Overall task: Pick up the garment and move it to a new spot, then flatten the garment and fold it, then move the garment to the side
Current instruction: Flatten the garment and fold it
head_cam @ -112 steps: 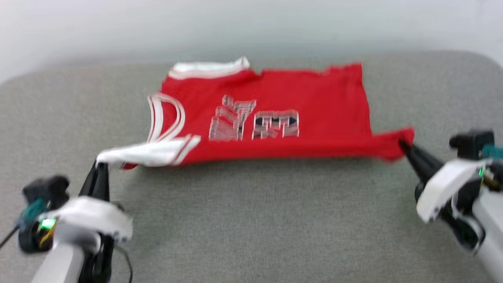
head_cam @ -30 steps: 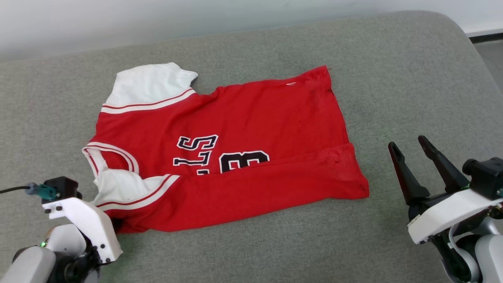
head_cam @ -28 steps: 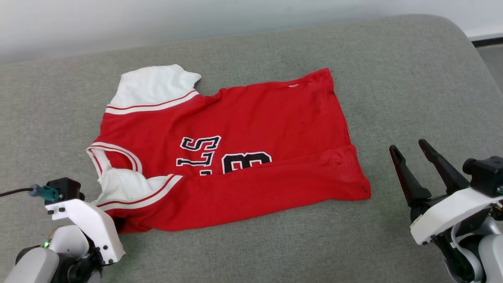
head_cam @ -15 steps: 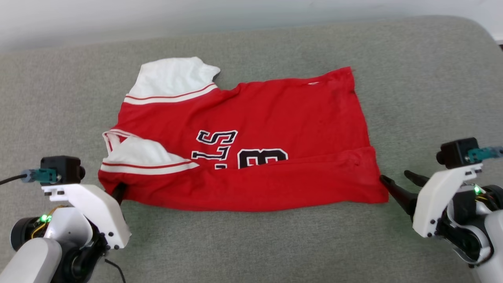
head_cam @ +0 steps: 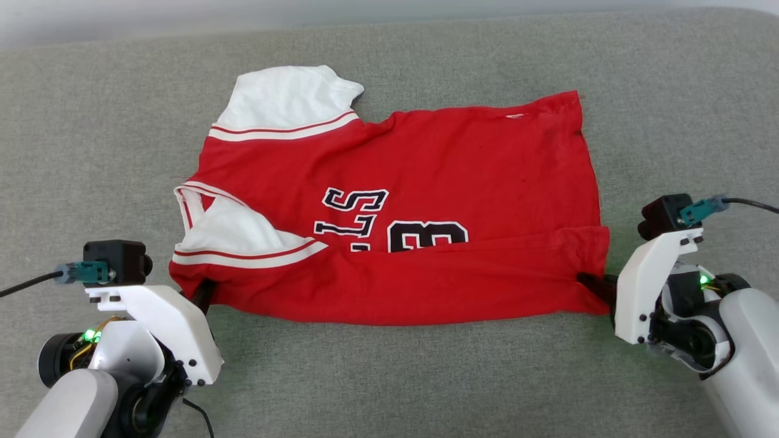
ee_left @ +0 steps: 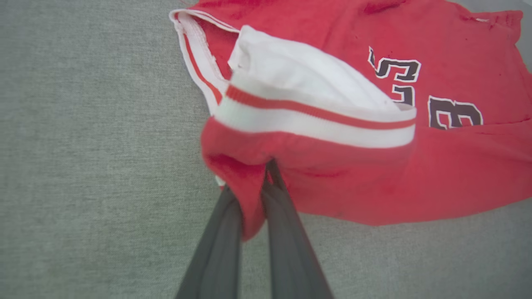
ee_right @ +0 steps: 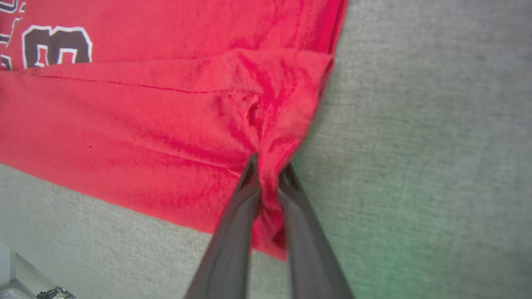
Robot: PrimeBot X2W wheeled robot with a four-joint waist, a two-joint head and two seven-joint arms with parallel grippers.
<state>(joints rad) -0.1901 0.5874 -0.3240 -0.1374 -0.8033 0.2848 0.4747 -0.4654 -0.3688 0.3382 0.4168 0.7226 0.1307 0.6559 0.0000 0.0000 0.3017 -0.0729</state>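
Head view, jaws now clamping garment (head_cam: 487, 164)

1. The lettering (head_cam: 389, 222) on the shirt (head_cam: 438, 158): its lower part is covered by the folded-over near strip (head_cam: 414, 286), so it cannot be read in full.
2. The left gripper (ee_left: 266, 168): tips buried in the red cloth they pinch.
3. The right gripper (ee_right: 268, 164): tips likewise wrapped in pinched cloth.
4. The shirt: cut off by the top edge in both wrist views.
5. A dark object (ee_right: 54, 292) in the right wrist view's bottom-left corner: cropped, unidentifiable.
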